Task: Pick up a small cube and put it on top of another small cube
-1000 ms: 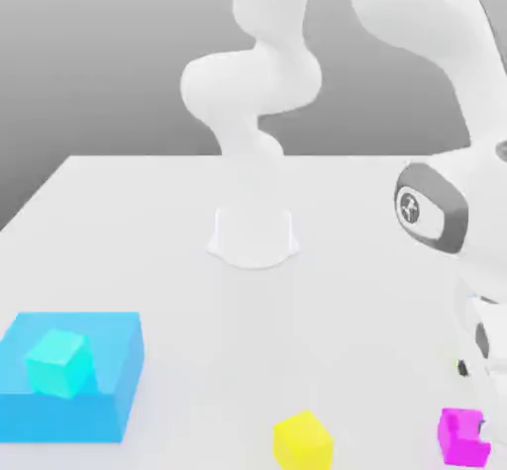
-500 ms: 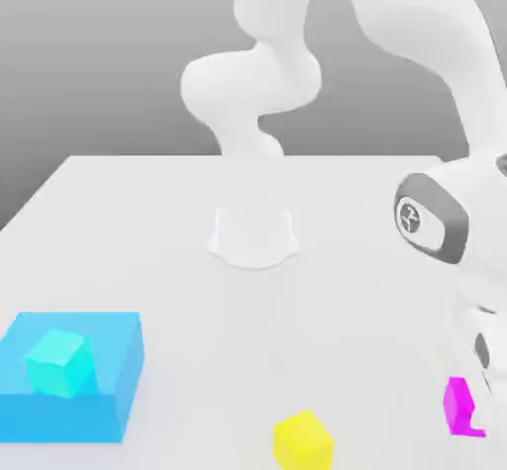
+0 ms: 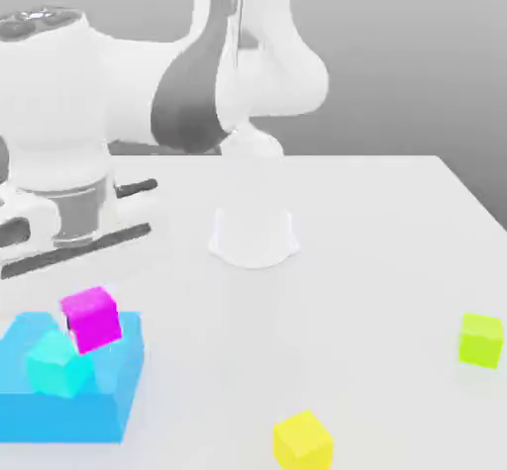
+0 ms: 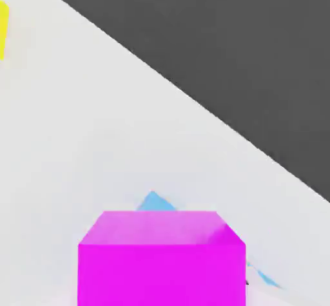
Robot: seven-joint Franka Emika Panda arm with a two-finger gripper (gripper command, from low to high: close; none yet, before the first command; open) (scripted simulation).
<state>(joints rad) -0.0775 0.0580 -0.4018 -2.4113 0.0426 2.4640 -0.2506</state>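
The magenta cube (image 3: 92, 320) hangs slightly tilted in the air over the flat sky-blue block (image 3: 99, 404), at the exterior view's left. My gripper (image 3: 89, 302) comes down from the big white hand above and is shut on it. The turquoise cube (image 3: 57, 364) rests on the sky-blue block, just below the magenta cube and a little to the exterior view's left of it; the two overlap in that view. In the hand view the magenta cube (image 4: 161, 259) fills the foreground, with slivers of the sky-blue block (image 4: 153, 201) behind it. The turquoise cube is hidden there.
A yellow cube (image 3: 302, 440) lies near the front edge of the white table, also showing in the hand view (image 4: 2, 28). A lime-green cube (image 3: 481, 340) sits at the exterior view's right. The arm's round base (image 3: 253, 236) stands mid-table.
The arm has swung from the exterior view's right to its left, carrying the magenta cube up off the table to above the sky-blue block. The lime-green cube now shows at the right.
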